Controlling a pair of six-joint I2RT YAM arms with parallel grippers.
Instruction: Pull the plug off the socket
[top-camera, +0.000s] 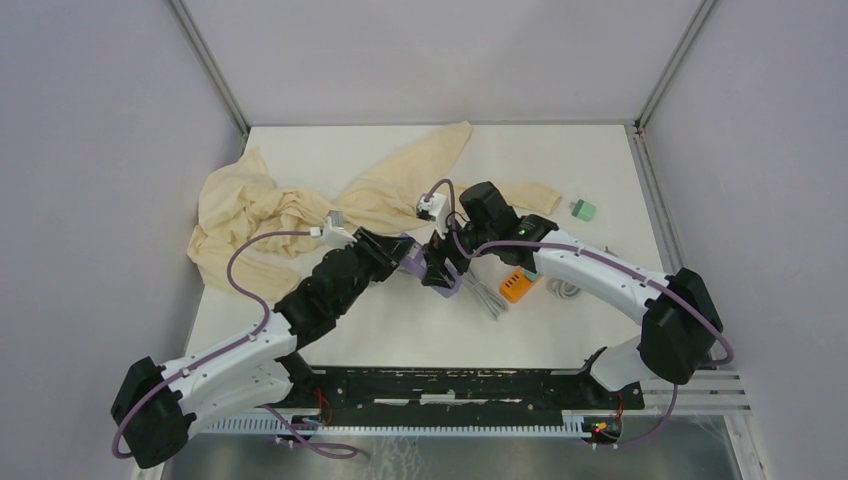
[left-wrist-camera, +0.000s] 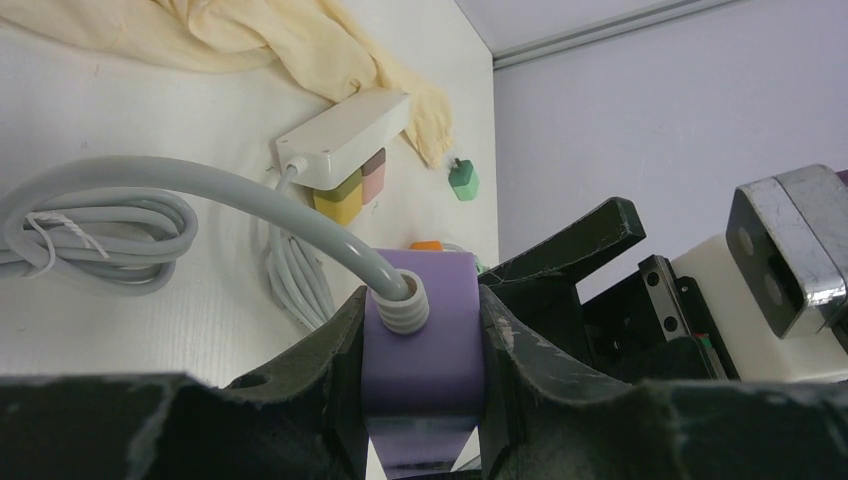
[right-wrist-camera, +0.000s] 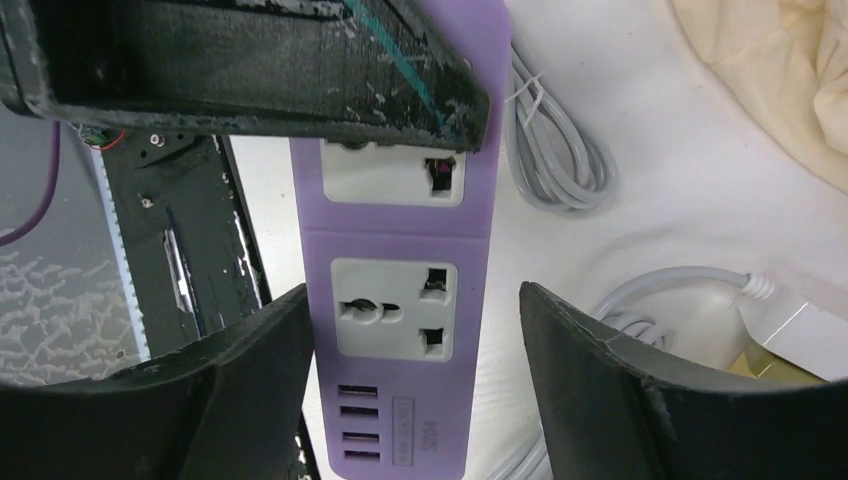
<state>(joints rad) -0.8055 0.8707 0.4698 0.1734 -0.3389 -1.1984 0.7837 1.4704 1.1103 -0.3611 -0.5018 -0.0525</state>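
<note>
The purple socket strip (right-wrist-camera: 400, 238) hung between the two arms over the middle of the bench (right-wrist-camera: 650, 100), and no plug showed in its two sockets in view. The left claw (left-wrist-camera: 422, 385) was squeezed tight on its cord end, while the right claw (right-wrist-camera: 412, 335) stood wide, one finger on each side. If the right claw grabbed the strip itself, the left claw could let it go.
</note>
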